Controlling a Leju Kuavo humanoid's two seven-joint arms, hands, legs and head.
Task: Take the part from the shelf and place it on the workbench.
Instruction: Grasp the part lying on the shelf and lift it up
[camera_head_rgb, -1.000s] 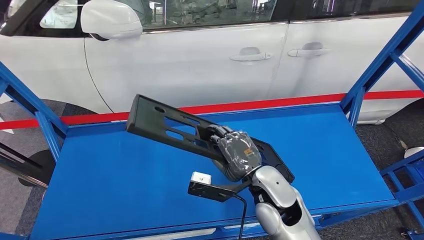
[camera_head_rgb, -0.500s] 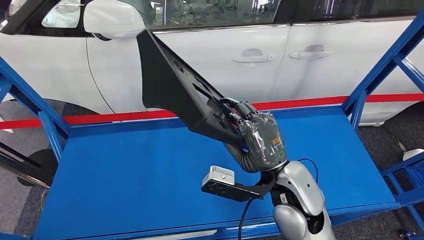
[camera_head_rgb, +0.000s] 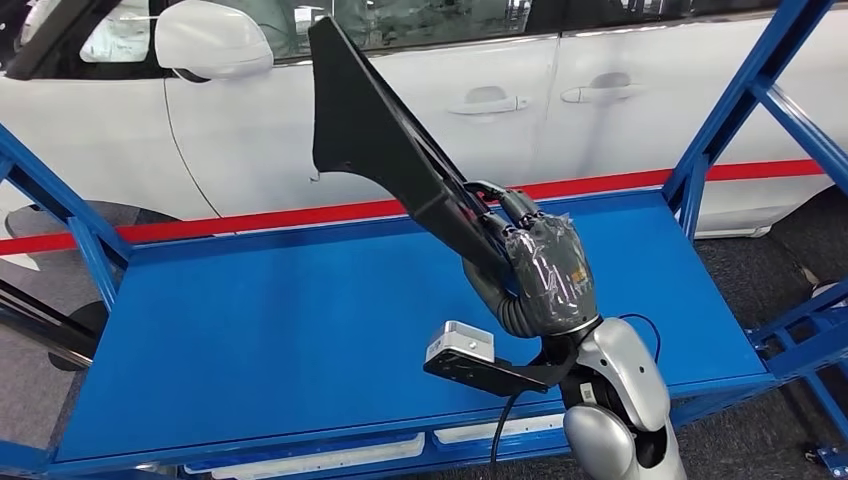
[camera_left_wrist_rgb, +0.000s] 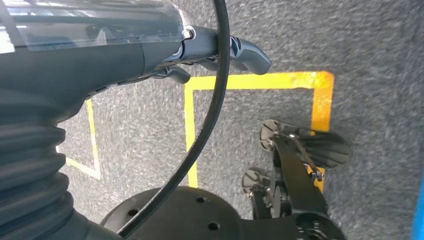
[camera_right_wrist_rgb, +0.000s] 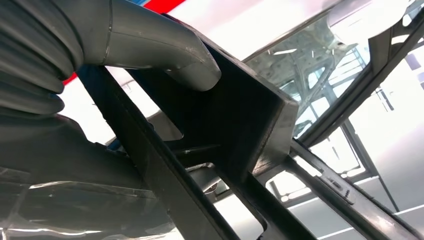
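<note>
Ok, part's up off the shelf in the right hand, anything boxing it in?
Nothing visible. The right hand holds the black part tilted up, clear above the blue shelf; the shelf's uprights stand off to the sides. The workbench is out of frame.

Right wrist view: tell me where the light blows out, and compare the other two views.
Right wrist view: the white car behind the black part is overexposed, the part near silhouette. Head view: even light, a sheen on the right hand. Left wrist view: sharp floor, glare on the left hand cover.

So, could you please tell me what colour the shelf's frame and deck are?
Blue, frame and deck alike; clearest in the head view.
</note>
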